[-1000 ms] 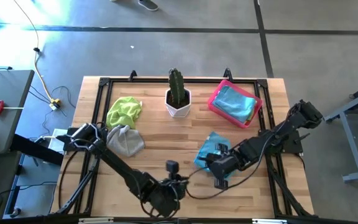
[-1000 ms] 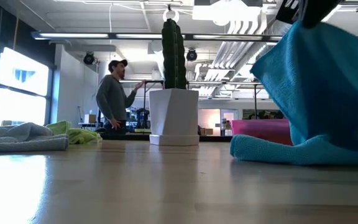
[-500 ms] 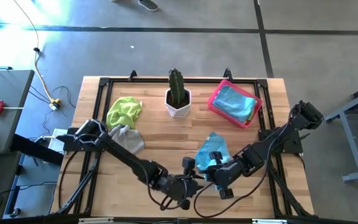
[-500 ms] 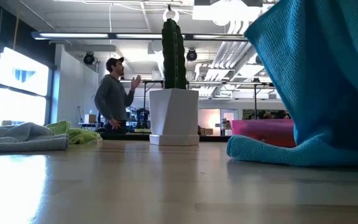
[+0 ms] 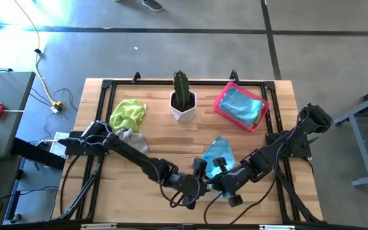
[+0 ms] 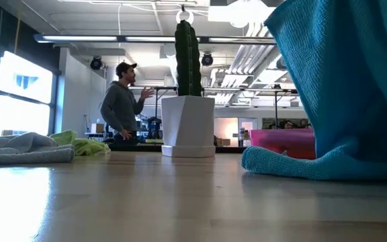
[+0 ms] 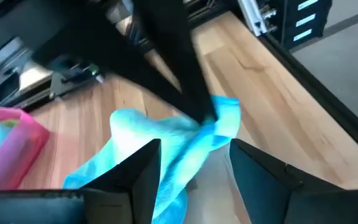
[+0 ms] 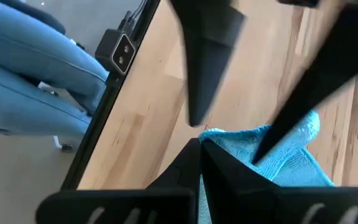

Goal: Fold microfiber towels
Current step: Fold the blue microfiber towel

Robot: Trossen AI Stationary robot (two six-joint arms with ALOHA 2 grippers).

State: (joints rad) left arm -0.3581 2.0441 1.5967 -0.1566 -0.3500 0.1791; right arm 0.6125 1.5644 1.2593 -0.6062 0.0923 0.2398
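So, quick rundown of the table:

Towel being worked: light blue microfiber towel point(image 5: 218, 154), front right part of the wooden table point(image 5: 158, 137), one corner lifted, rest draped down onto the wood.
Right gripper point(image 5: 217, 183): fingers pinched tight on that lifted corner.
Left gripper point(image 5: 204, 167): fingers partly open, reaching in either side of the same towel, right next to the other gripper.
Other towels: lime green one point(image 5: 128, 114) and grey one point(image 5: 130, 144) bunched at the left; another light blue one point(image 5: 239, 105) in the pink tray point(image 5: 223, 97), back right.
Middle back: cactus in a white pot point(image 5: 183, 98).
Background: a person point(image 6: 121, 102) standing across the room.
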